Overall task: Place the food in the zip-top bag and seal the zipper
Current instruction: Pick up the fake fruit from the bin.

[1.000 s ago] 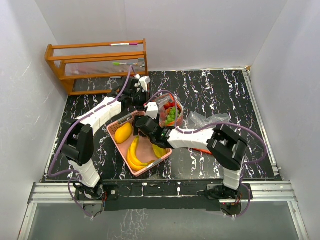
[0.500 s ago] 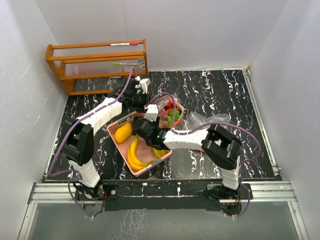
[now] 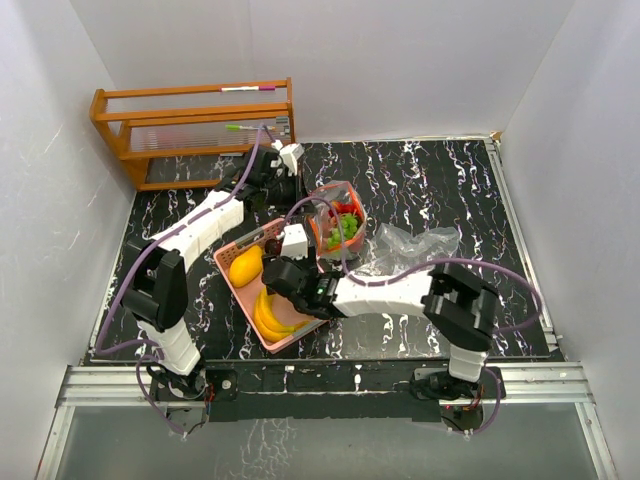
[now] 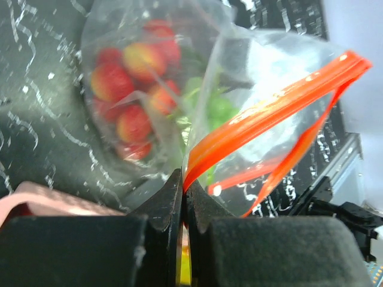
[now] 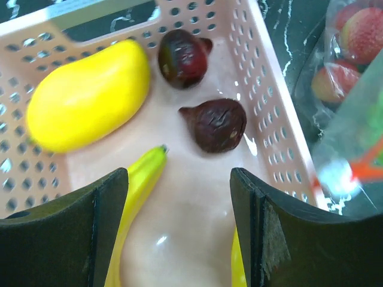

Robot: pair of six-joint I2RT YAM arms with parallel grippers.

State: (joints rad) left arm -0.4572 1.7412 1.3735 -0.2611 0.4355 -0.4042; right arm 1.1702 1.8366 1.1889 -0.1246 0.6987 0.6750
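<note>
**Your right end effector [image 5: 179,239] is open above the banana [image 5: 142,176]**

The banana lies between its fingers, lengthwise along them, in the pink basket [image 5: 263,101]; the mango [image 5: 90,95] sits ahead. Your left end effector [image 4: 182,200] clamps the rim of the zip-top bag [image 4: 281,78], round red-yellow fruits just beyond, so your right arm is nearer.

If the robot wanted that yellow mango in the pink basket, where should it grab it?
Probably from straight above, jaws spanning the mango across its plump middle. It lies flat in the basket, walls close on two sides, so a sideways approach looks blocked.
</note>
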